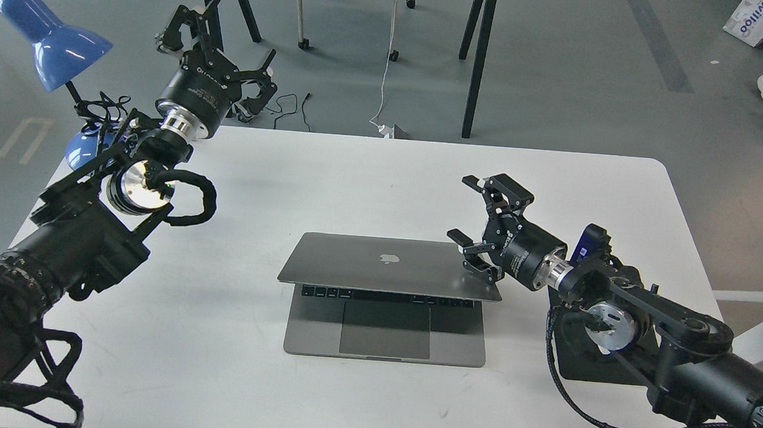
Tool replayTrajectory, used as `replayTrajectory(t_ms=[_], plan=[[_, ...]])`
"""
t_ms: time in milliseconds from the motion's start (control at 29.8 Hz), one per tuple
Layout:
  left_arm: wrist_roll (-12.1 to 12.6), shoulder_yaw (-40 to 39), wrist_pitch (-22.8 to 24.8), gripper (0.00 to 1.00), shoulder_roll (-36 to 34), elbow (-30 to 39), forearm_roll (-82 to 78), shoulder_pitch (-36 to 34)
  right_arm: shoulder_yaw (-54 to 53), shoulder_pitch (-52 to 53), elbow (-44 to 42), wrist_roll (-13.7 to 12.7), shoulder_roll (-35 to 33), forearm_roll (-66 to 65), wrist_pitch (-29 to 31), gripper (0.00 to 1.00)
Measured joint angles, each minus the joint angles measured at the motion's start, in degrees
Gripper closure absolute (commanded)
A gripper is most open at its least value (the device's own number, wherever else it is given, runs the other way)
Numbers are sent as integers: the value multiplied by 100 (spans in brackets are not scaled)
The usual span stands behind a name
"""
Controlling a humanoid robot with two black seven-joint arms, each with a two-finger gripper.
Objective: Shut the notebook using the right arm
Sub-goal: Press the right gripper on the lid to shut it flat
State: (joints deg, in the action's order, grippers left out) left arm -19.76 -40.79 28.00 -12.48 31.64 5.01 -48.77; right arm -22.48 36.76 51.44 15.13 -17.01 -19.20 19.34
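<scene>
A: From the head view, where does the notebook point(386, 295) lie?

B: Near the middle of the white surface point(371, 173), toward its near edge. The lid is tipped far down over the keys, apple logo facing up, and only a strip of keyboard and the trackpad show below it.

A: And the right arm point(680, 356)?

B: It comes in from about 4 o'clock. Its tool point(481, 224) sits at the lid's far right corner, roughly 2 o'clock from the logo. The fingers are spread apart; the lower finger point(476, 257) lies at the lid's right edge, though I cannot tell whether it touches the metal.

A: Anything under that arm?

B: A flat black pad point(569, 361) on the surface, at 3 o'clock from the notebook, mostly hidden by the arm.

A: The other side?

B: The left tool point(215, 44) is raised at about 10 o'clock, well apart from the notebook, fingers spread and holding nothing. A blue lamp point(51, 36) stands just beside that arm
</scene>
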Motion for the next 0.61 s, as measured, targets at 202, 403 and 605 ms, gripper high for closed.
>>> replayTrajectory(t_ms=[202,403,605], plan=[[0,0,0,0,0,0,0,1,279,-93,0,6,-11,-677,-37,0],[-1,0,0,0,0,-1,0,5,466,-143,-53,9,23,-1027,-94,0],[-2,0,0,0,0,-1,0,8,591,-151,-71,9,33,-1161,-173,0]])
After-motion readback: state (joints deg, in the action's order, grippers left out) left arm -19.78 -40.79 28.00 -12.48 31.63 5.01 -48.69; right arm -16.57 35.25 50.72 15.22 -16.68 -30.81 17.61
